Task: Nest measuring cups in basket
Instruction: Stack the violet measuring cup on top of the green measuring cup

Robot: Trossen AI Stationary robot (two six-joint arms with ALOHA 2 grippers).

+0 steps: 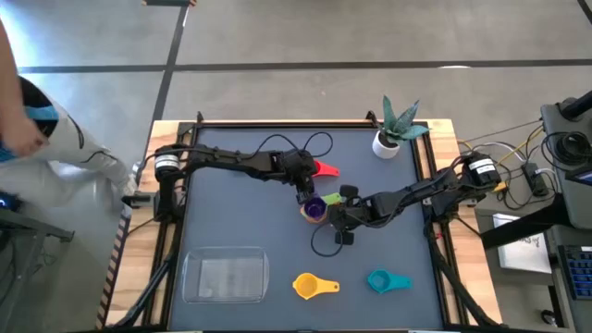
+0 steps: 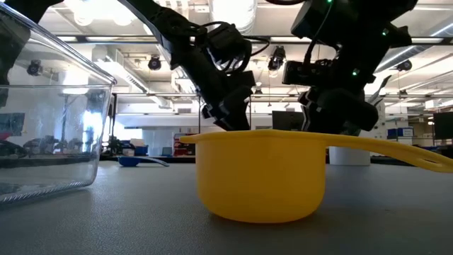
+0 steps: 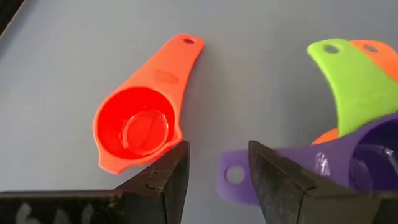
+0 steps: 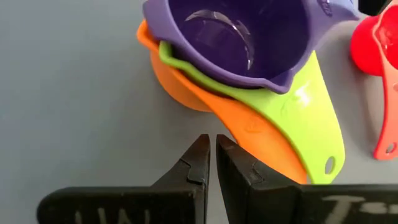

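A nested stack sits mid-table: the purple cup in the green cup, which sits in the orange cup. My left gripper is open over it; the purple handle's end lies between its fingers. My right gripper is shut, just short of the orange handle. The red cup lies beyond the stack. The yellow cup and the teal cup rest near the front edge. The clear basket stands front left.
A white plant pot stands at the far right of the table. A thin black cable loops in the air near my right gripper. A small blue thing shows far back in the low view. A person stands off the table's left.
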